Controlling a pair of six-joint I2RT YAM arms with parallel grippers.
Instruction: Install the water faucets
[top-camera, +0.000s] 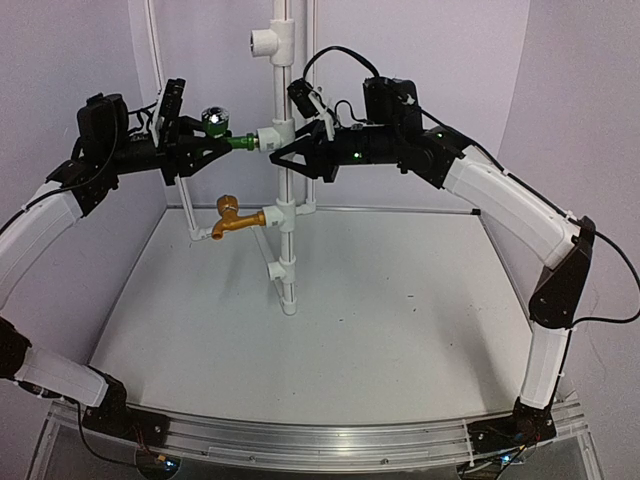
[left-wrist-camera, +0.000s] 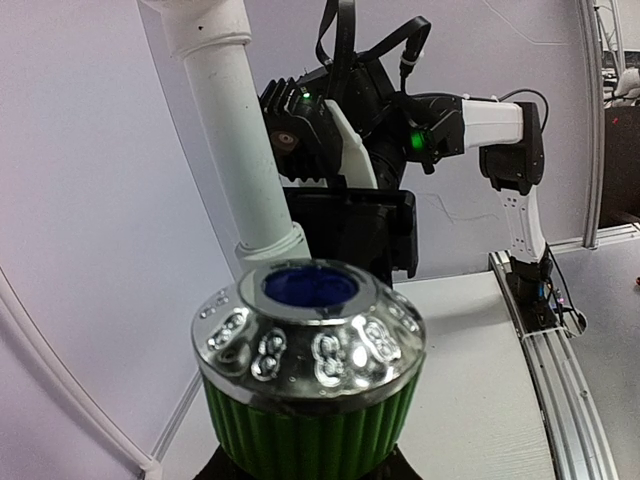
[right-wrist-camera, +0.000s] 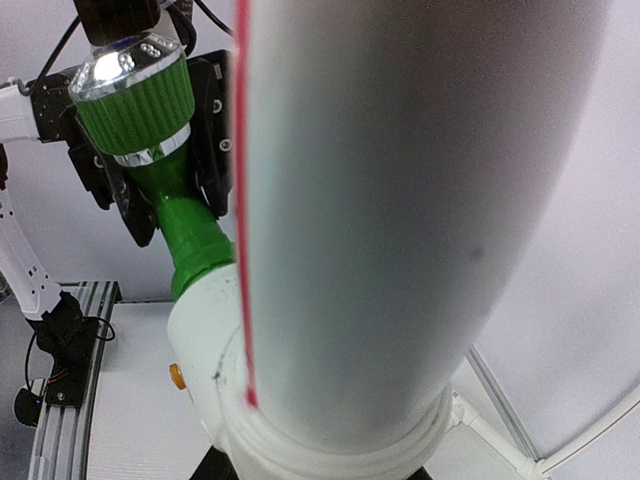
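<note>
green faucet (top-camera: 236, 142) looks light, stiff, kinda slick, so left gripper (top-camera: 212, 145) pinching it below the ribbed knob (top-camera: 213, 119) seems smart while right gripper (top-camera: 284, 150) clamps the pipe (top-camera: 283, 85)

We note: upright pipe (top-camera: 288, 90) stands on counter (top-camera: 400, 330), rear centre. Upper faucet (top-camera: 225, 135) juts left from middle T-fitting (top-camera: 273, 135), clamped in left pincer (top-camera: 220, 143). Lower faucet (top-camera: 235, 218) juts left from lower T-fitting (top-camera: 285, 212), directly beneath. Right pincer (top-camera: 280, 150) closes on middle T-fitting from pipe's right, opposite left pincer.
</note>
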